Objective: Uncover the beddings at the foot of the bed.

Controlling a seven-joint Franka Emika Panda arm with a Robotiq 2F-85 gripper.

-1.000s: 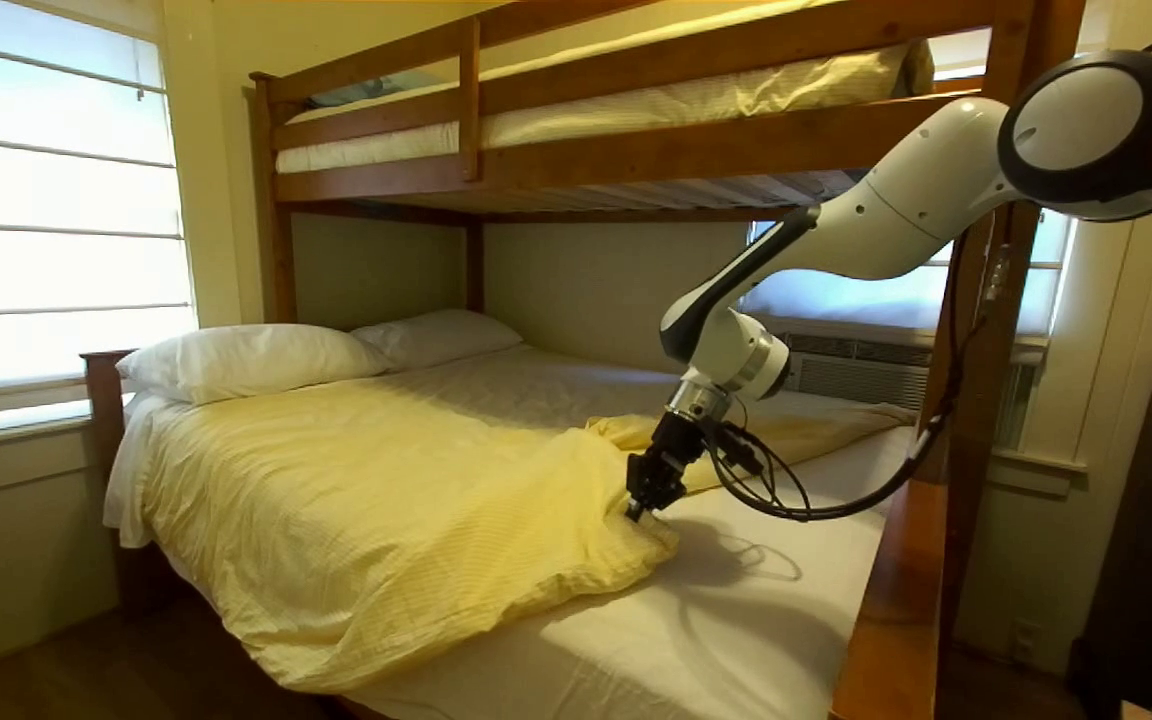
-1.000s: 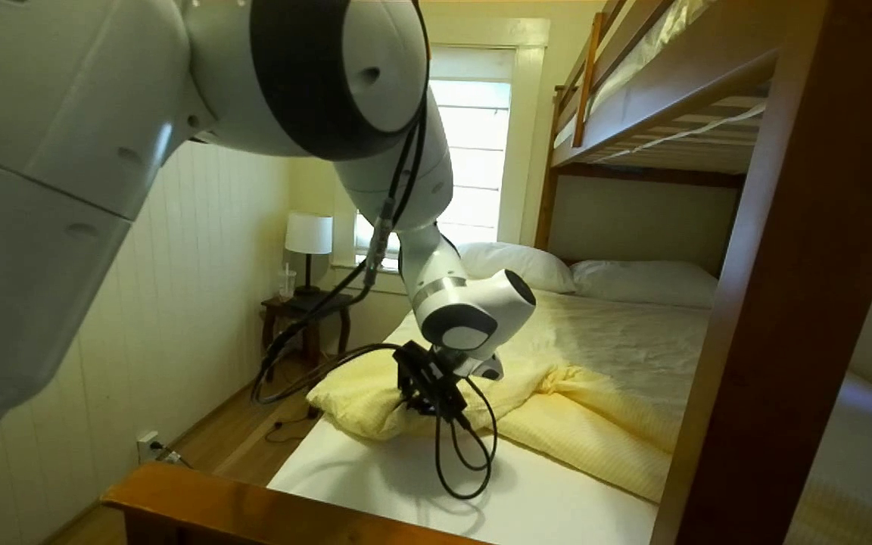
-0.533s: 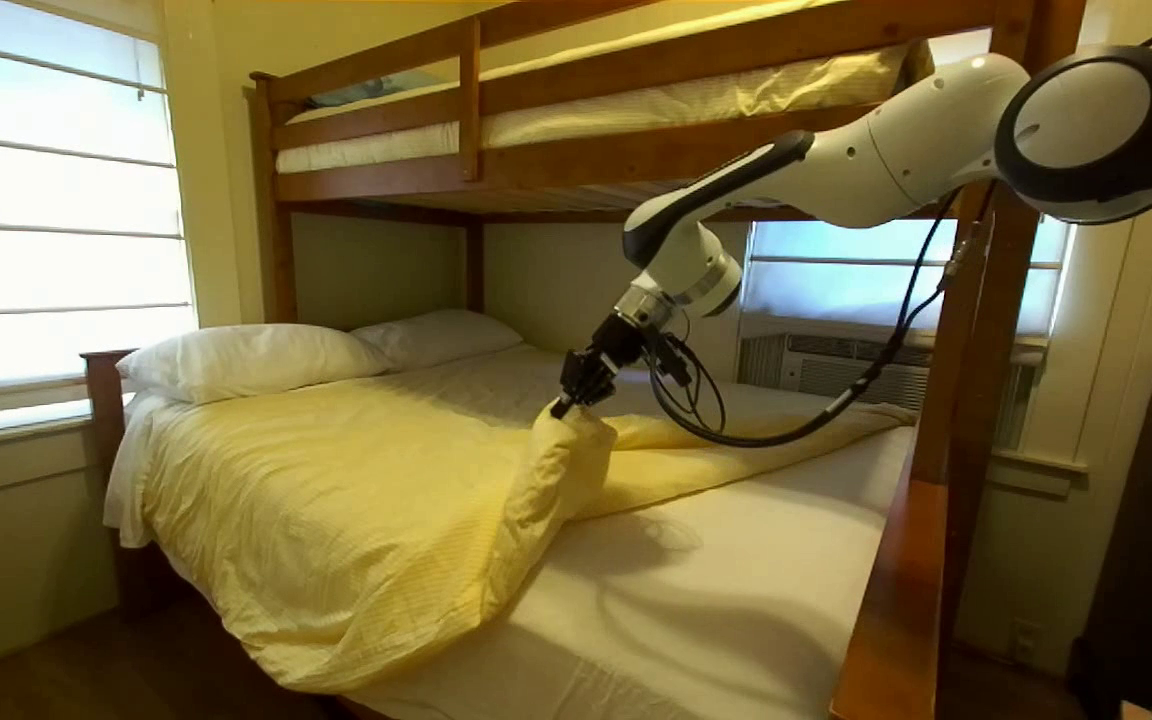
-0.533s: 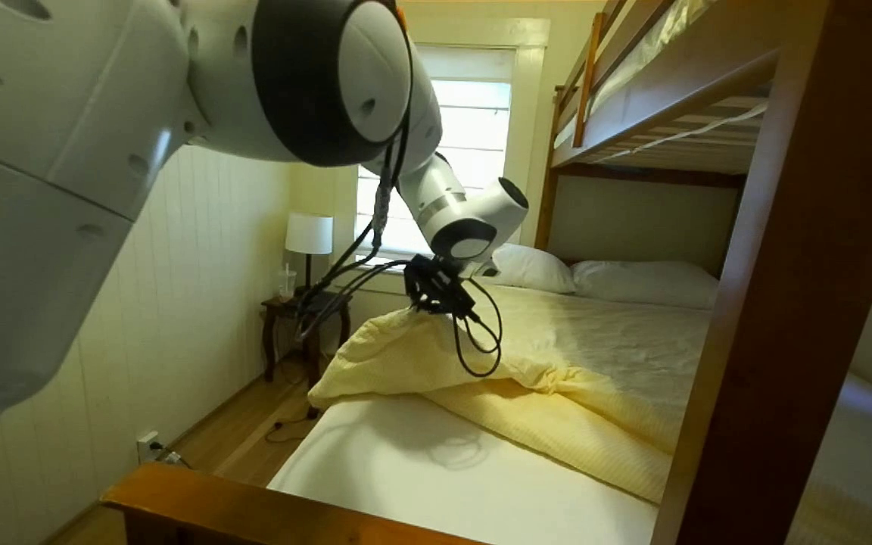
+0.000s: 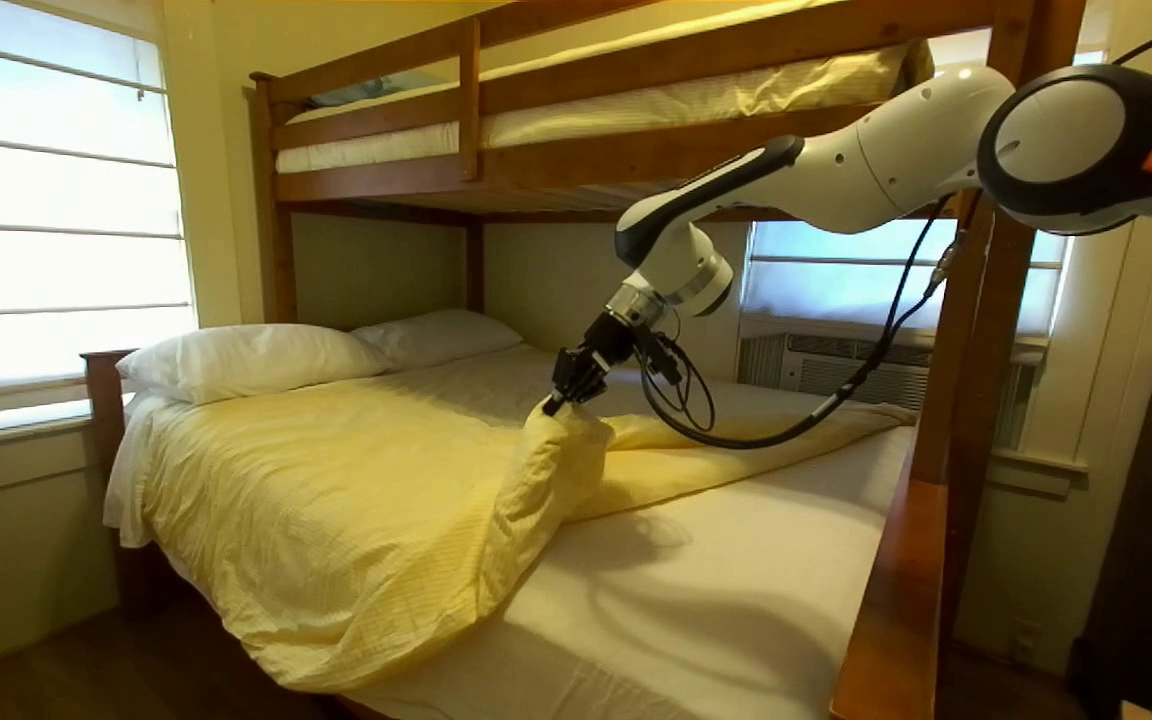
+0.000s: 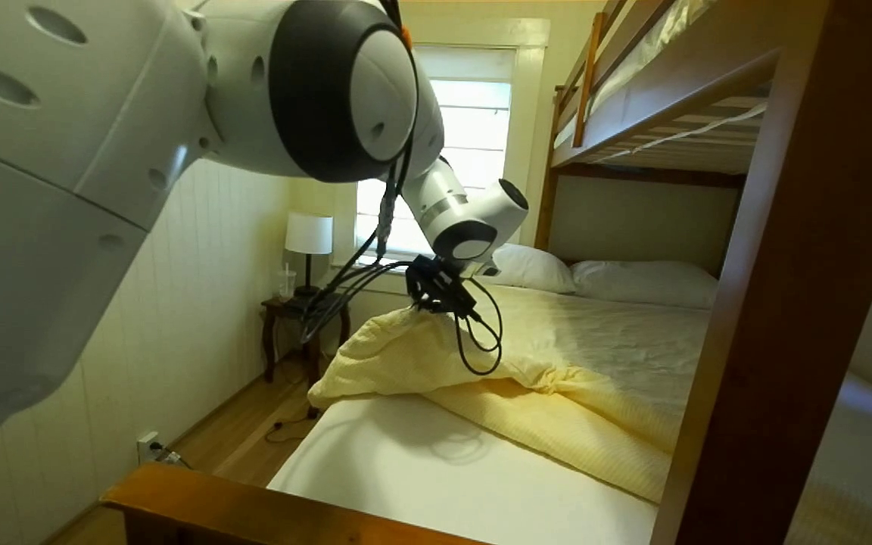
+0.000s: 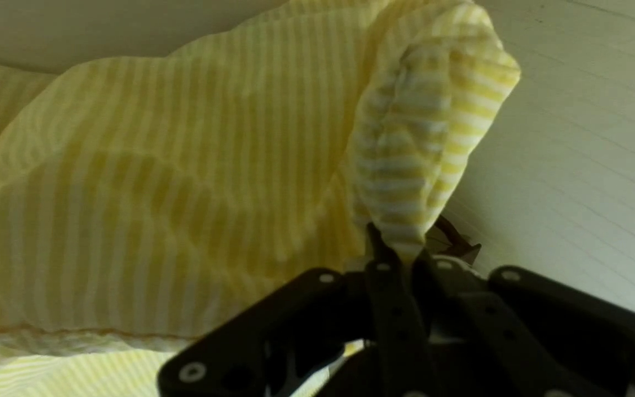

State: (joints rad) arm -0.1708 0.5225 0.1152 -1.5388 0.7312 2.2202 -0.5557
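The beddings, a pale yellow blanket [image 5: 356,500], cover the bed's middle and bunch toward the foot; they also show in an exterior view [image 6: 398,356] and fill much of the wrist view [image 7: 251,182]. My gripper [image 5: 548,408] is shut on a pinched fold of the blanket's foot-side edge and holds it raised in a peak above the mattress. In the wrist view the fold runs between the gripper's fingertips [image 7: 404,251]. The far side of the blanket lies flat in a folded band. The bed [image 5: 696,570] shows bare white sheet at its foot.
The wooden footboard [image 5: 901,580] and a thick bunk post [image 6: 777,303] border the foot. The upper bunk [image 5: 656,150] hangs above. White pillows [image 5: 256,362] lie at the head. A nightstand with a lamp [image 6: 309,233] stands beside the bed.
My gripper has risen and moved toward the pillows, lifting the blanket's edge with it. More white sheet shows. In the last half second it shifted only slightly, while the upper arm turned a little.
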